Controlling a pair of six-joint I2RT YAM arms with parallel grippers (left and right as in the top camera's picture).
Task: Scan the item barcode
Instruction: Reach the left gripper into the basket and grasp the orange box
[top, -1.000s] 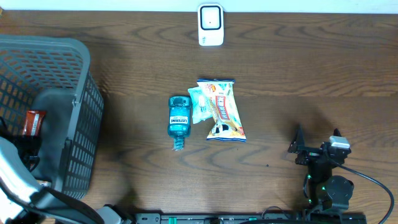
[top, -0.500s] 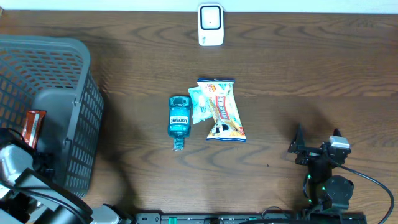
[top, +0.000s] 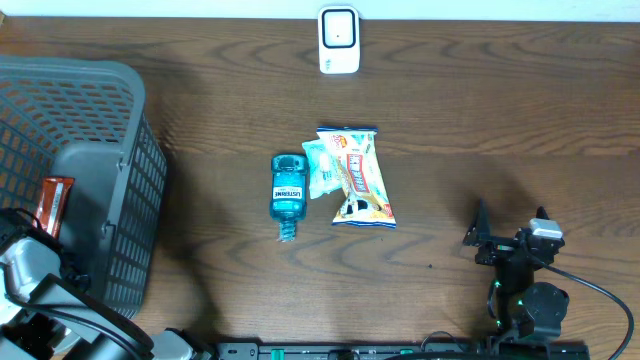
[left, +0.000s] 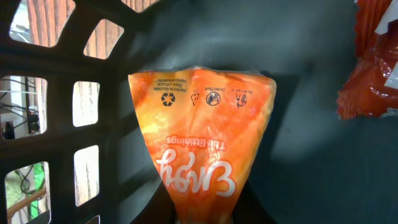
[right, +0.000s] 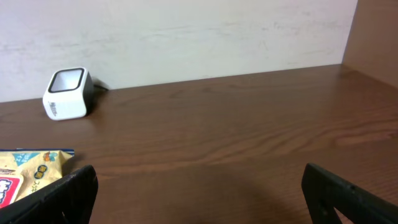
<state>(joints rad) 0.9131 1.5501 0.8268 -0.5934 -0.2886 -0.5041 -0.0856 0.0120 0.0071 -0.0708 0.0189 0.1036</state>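
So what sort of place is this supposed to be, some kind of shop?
Probably a mock shop checkout: a small white box-shaped barcode scanner stands on the brown wooden table, with a grey plastic mesh shopping basket and a blue plastic mouthwash bottle there too.

Clamped on the left, spread wide on the right, only the left one down low.

Shows the left arm (top: 35, 300) folded low in the near-left corner of the overhead view, wrist tipped downward. Puts the left end effector (left: 207, 219) pinched on an orange packet (left: 202, 130) at the bottom edge of its wrist view, though barely reveals the fingers themselves. Places the right arm (top: 528, 295) at the near right, reaching away from its base. Shows the right end effector (right: 199, 199) gaping, one dark finger (right: 62, 196) at each lower corner, holding nothing.
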